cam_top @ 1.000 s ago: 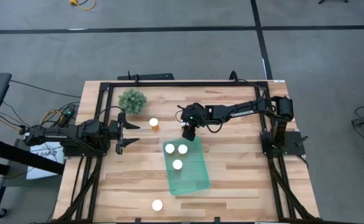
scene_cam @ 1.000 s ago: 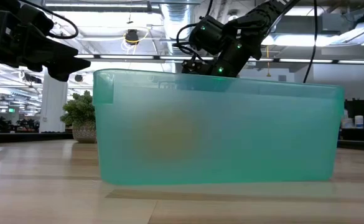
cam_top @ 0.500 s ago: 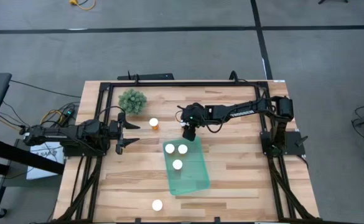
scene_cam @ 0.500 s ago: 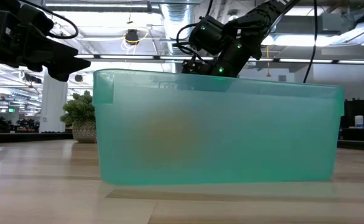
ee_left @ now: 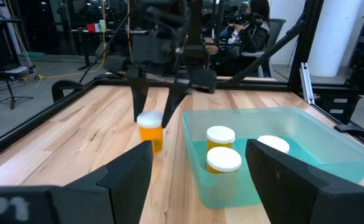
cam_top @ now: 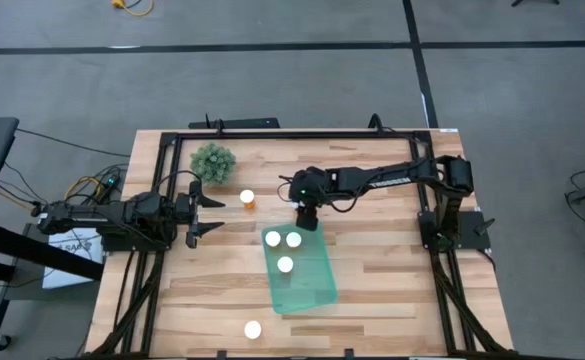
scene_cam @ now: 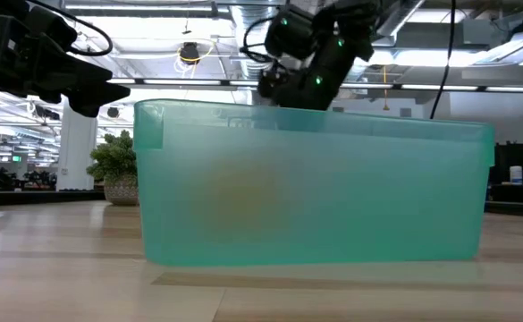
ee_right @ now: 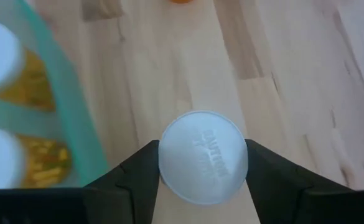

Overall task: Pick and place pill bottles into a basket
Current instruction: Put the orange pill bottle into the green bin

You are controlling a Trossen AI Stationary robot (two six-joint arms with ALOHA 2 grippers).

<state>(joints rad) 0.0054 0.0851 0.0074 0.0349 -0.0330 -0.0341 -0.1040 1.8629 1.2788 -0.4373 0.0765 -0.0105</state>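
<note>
Right gripper (cam_top: 305, 217) pointed down just beyond the basket's (cam_top: 317, 285) far rim, clamped on a white-capped pill bottle (ee_right: 202, 157). Left gripper (cam_top: 208, 213) level at the worktop's (cam_top: 392, 290) left, parted, empty.

My right gripper (cam_top: 306, 215) points down at a slant from an arm stretched across from my right side, its fingers (ee_right: 138, 177) pressed against both sides of a white-capped pill bottle (ee_right: 203, 157). My left gripper (cam_top: 210, 214) waits level, fingers spread.
</note>
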